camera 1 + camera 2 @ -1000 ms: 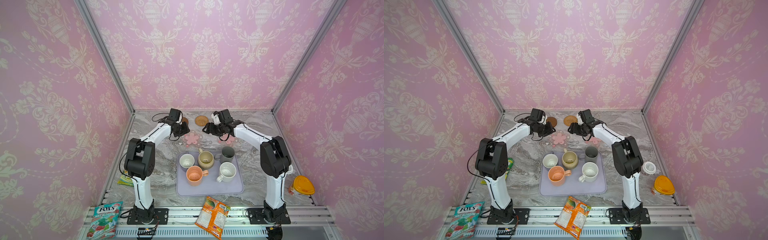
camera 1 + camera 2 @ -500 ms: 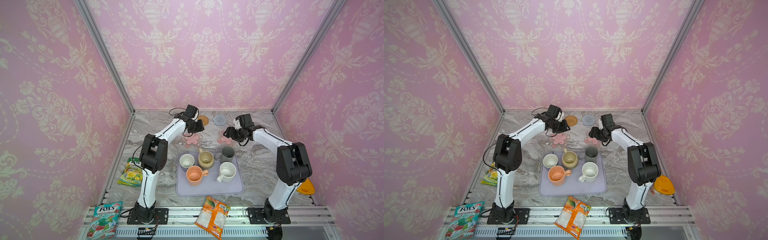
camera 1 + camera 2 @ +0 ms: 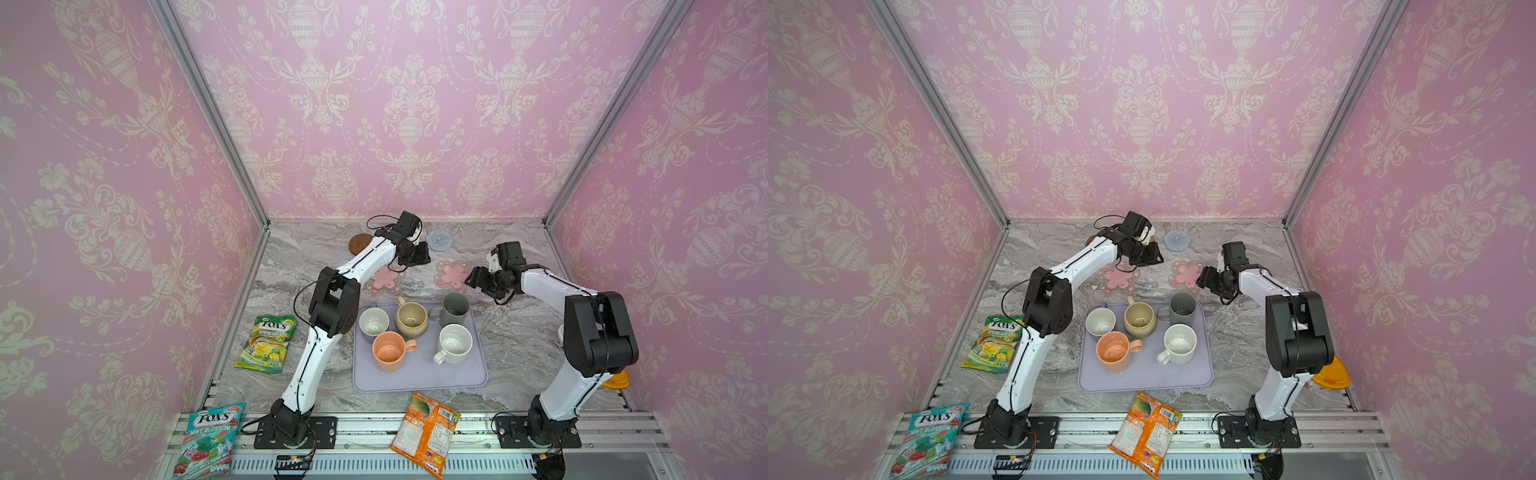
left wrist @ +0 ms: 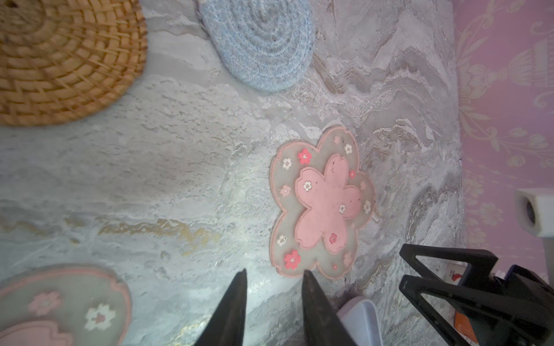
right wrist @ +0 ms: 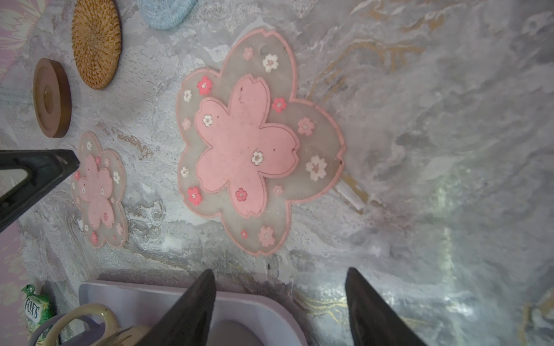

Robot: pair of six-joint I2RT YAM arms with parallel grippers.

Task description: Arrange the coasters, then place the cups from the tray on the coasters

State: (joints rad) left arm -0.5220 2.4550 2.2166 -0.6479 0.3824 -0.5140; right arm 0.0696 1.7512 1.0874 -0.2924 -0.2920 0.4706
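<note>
Five coasters lie behind the tray [image 3: 419,378]: dark brown wood [image 3: 359,243], pale blue-grey lacy [image 3: 439,240], two pink-flower ones [image 3: 386,279] [image 3: 451,274], and woven rattan [image 4: 60,60], hidden under my left arm in both top views. On the tray stand the lavender [image 3: 373,323], beige-olive [image 3: 411,319], dark grey [image 3: 455,309], white [image 3: 454,344] and peach [image 3: 390,352] cups. My left gripper [image 3: 419,257] [image 4: 274,271] hovers between the rattan and flower coasters, narrowly open and empty. My right gripper [image 3: 471,279] [image 5: 280,269] is open and empty beside the right flower coaster [image 5: 254,143].
A green candy bag [image 3: 266,343] lies left of the tray. A mint candy bag [image 3: 208,440] and an orange snack bag [image 3: 426,434] rest on the front rail. An orange-lidded container [image 3: 615,380] sits behind my right arm. Pink walls close in three sides.
Both arms have swung to the right. My right gripper has drawn back from the rear middle, and the blue-grey coaster now shows there. My left gripper has moved in over the rattan coaster.
</note>
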